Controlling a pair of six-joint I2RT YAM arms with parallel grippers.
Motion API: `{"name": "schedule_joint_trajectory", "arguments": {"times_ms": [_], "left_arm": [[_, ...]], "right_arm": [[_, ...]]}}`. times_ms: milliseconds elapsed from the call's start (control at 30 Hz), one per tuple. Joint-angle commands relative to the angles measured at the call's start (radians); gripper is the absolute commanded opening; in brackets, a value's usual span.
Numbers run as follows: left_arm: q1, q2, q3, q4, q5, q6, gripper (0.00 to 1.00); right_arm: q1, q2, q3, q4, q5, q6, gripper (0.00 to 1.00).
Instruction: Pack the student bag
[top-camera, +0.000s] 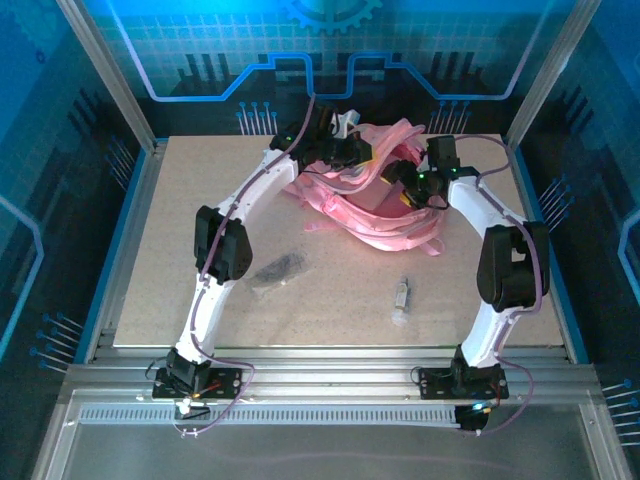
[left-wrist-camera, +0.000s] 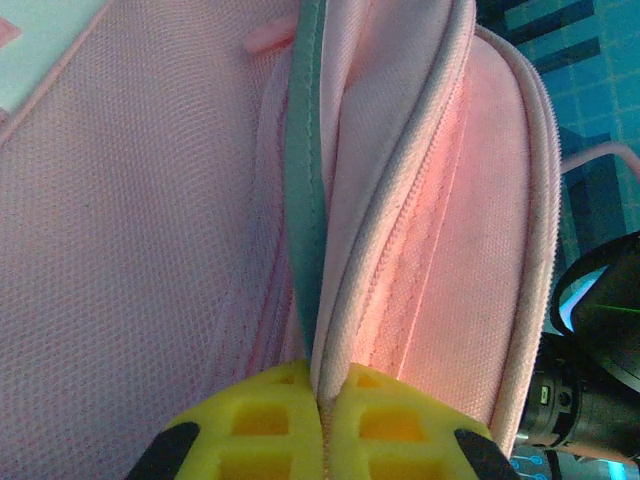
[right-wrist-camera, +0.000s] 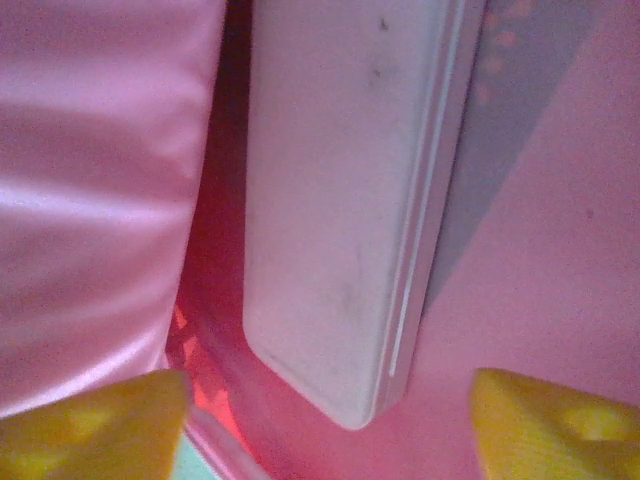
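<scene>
The pink bag lies at the far middle of the table, between my two arms. My left gripper is clenched tight on the bag's edge, pinching the seam next to the zipper. My right gripper is spread wide and grips nothing. Just past its tips is a flat pale case with pink cloth on both sides. Nearer to me, a small dark thing and a small pale thing lie on the table, apart from the bag.
</scene>
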Motion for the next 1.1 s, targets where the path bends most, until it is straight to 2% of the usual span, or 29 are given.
{"name": "schedule_joint_trajectory", "arguments": {"times_ms": [0, 67, 167, 233, 400, 500, 733, 933, 967, 1033, 1067], "left_arm": [[-0.022, -0.050, 0.039, 0.091, 0.102, -0.029, 0.00], [-0.038, -0.049, 0.041, 0.096, 0.114, -0.026, 0.00], [-0.052, -0.034, 0.052, 0.094, 0.127, -0.029, 0.00], [-0.055, -0.024, 0.064, 0.092, 0.134, -0.040, 0.00], [-0.063, -0.012, 0.074, 0.085, 0.133, -0.040, 0.00], [-0.065, -0.009, 0.074, 0.080, 0.133, -0.038, 0.00], [-0.074, -0.015, 0.072, 0.050, 0.132, -0.011, 0.00], [-0.073, -0.016, 0.060, -0.002, 0.082, 0.035, 0.00], [-0.072, -0.017, 0.053, -0.008, 0.081, 0.032, 0.11], [-0.072, -0.027, 0.040, -0.035, 0.076, 0.029, 0.43], [-0.072, -0.045, 0.014, -0.046, 0.070, 0.037, 0.52]], "right_arm": [[0.011, 0.070, 0.010, 0.083, 0.052, -0.002, 0.54], [0.024, 0.134, 0.039, 0.158, 0.045, 0.009, 0.42], [0.052, 0.253, 0.154, 0.162, 0.032, 0.010, 0.35], [0.071, 0.327, 0.235, 0.134, 0.005, 0.023, 0.35], [0.101, 0.353, 0.229, 0.322, -0.141, 0.068, 0.36], [0.087, 0.281, 0.181, 0.239, -0.101, 0.005, 0.38], [0.018, -0.010, -0.076, 0.093, -0.021, -0.122, 0.49], [-0.008, -0.252, -0.182, -0.164, 0.081, -0.276, 0.70], [-0.009, -0.285, -0.196, -0.216, 0.104, -0.293, 0.74], [-0.010, -0.349, -0.228, -0.280, 0.143, -0.313, 0.80], [-0.009, -0.383, -0.251, -0.299, 0.151, -0.319, 0.83]]}}
